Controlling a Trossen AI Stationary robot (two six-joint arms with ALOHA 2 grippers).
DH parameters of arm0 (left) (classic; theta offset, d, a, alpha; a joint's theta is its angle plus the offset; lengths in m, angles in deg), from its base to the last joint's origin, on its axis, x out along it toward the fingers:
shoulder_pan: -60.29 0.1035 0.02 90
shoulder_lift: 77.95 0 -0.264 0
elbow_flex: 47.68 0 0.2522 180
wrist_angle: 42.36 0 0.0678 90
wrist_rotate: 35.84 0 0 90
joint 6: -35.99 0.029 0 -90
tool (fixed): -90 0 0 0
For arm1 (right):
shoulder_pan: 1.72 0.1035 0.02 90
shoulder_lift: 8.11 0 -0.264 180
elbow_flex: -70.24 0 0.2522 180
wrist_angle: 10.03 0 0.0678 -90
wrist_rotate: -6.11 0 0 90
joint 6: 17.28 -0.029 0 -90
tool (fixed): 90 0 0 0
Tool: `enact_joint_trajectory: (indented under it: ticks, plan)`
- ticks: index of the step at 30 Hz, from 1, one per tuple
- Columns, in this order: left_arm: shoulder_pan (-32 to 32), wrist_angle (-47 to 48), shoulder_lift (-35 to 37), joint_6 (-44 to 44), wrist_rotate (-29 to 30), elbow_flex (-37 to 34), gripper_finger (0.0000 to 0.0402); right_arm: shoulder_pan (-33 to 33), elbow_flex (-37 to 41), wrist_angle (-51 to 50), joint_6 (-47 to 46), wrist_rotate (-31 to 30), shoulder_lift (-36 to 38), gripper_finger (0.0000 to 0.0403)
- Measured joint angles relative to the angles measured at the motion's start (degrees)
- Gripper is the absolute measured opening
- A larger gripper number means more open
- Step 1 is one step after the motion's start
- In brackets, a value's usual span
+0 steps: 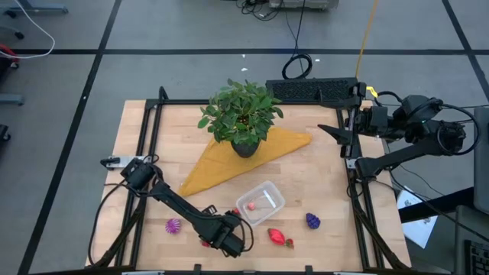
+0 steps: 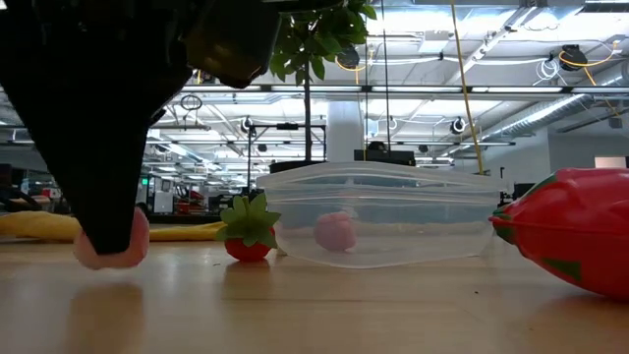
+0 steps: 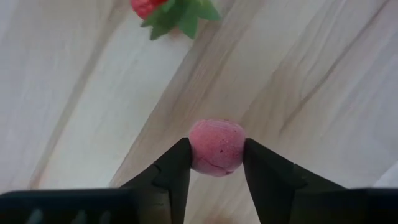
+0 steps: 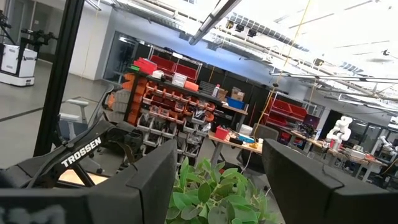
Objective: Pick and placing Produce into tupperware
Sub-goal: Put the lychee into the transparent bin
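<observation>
The left gripper (image 3: 216, 163) is pinching a pink round fruit (image 3: 216, 147) between its two fingers, low at the lower centre of the high view, with the fruit held just above the wooden table (image 1: 328, 183). Just beyond it, a red strawberry (image 3: 165, 9) is lying on the wood. The clear tupperware (image 1: 260, 203) is sitting right of the strawberry, holding another pink piece (image 2: 335, 231). Farther right lie a red fruit (image 1: 279, 237) and a purple knobbly piece (image 1: 312, 221). At the upper right, the right gripper (image 4: 217, 180) is hanging with fingers apart, empty.

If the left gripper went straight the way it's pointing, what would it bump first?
Probably the table top. The left gripper, shut on a pink ball, points down toward it; depth is hard to judge.
</observation>
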Motion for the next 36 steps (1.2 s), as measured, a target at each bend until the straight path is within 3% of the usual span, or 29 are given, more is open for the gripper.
enact_joint_trajectory:
  ticks: [10,17,26,36]
  plan:
    - [1.8,1.5,5.7,3.1,-0.3,0.1,0.0146,0.0,0.0,0.0,-0.1,0.0,0.0,0.0228]
    - [6.1,0.2,10.7,10.5,0.0,0.1,0.0162,0.0,0.0,0.0,0.0,0.0,0.0,0.0228]
    - [12.5,-4.2,10.2,21.4,-1.4,2.8,0.0162,0.0,0.0,-0.1,0.8,0.0,-0.1,0.0228]
    - [7.6,7.1,10.0,14.3,2.7,3.0,0.0167,0.0,0.0,-0.9,1.5,0.0,0.0,0.0228]
